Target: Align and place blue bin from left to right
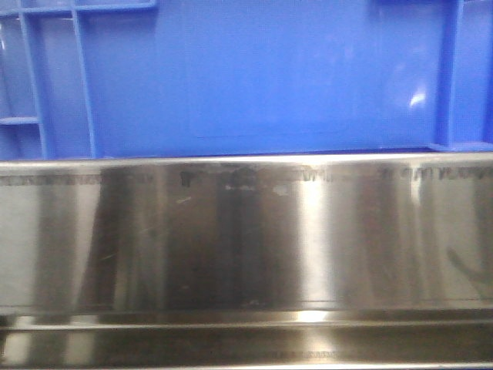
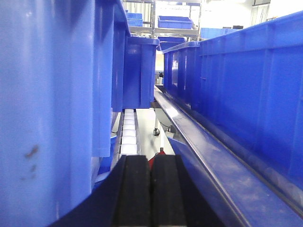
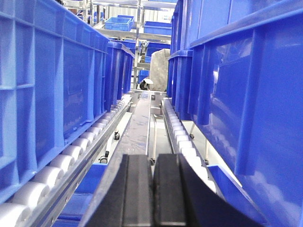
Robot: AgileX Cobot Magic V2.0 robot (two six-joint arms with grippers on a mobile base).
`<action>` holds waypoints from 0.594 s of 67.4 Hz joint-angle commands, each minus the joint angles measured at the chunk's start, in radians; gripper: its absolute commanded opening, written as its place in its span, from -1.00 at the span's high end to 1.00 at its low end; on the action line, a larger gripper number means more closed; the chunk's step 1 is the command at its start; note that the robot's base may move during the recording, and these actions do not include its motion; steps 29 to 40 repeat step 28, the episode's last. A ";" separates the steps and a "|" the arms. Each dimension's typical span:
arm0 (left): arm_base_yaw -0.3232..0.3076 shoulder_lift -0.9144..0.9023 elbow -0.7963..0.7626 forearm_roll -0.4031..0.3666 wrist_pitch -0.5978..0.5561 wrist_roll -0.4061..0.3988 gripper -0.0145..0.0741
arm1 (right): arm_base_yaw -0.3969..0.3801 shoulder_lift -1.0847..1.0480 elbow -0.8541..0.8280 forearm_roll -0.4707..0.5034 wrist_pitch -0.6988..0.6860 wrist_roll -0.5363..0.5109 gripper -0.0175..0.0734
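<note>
The blue bin (image 1: 269,77) fills the upper half of the front view, its smooth side wall close to the camera with raised ribs at the left corner. It stands just behind a stainless steel rail (image 1: 246,239). My left gripper (image 2: 151,161) is shut with nothing between its black pads, low in a narrow lane with a large blue wall (image 2: 47,94) close on its left. My right gripper (image 3: 153,158) is also shut and empty, pointing down an aisle between two rows of bins. I cannot tell which wrist-view bin is the one in the front view.
A row of blue bins (image 2: 251,85) on a sloping metal rail (image 2: 189,132) bounds the left gripper's right side, with white rollers (image 2: 129,135) ahead. Bins (image 3: 61,80) on rollers (image 3: 61,163) and bins (image 3: 246,85) flank the right gripper. Shelves with small blue totes (image 3: 118,23) stand far back.
</note>
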 commanded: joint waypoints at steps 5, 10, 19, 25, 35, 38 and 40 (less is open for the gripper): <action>-0.004 -0.005 -0.002 0.000 -0.010 0.005 0.92 | -0.004 -0.003 0.000 0.007 -0.016 0.002 0.79; -0.004 -0.005 -0.002 0.000 -0.010 0.005 0.92 | -0.004 -0.003 0.000 0.007 -0.016 0.002 0.79; -0.004 -0.005 -0.002 0.000 -0.010 0.005 0.92 | -0.004 -0.003 0.000 0.007 -0.016 0.002 0.79; -0.004 -0.005 -0.002 0.000 -0.010 0.005 0.92 | -0.004 -0.003 0.000 0.007 -0.016 0.002 0.79; -0.004 -0.005 -0.002 0.000 -0.010 0.005 0.92 | -0.004 -0.003 0.000 0.007 -0.016 0.002 0.79; -0.004 -0.005 -0.002 0.000 -0.010 0.005 0.92 | -0.004 -0.003 0.000 0.007 -0.016 0.002 0.79; -0.004 -0.005 -0.002 0.000 -0.010 0.005 0.92 | -0.004 -0.003 0.000 0.007 -0.016 0.002 0.79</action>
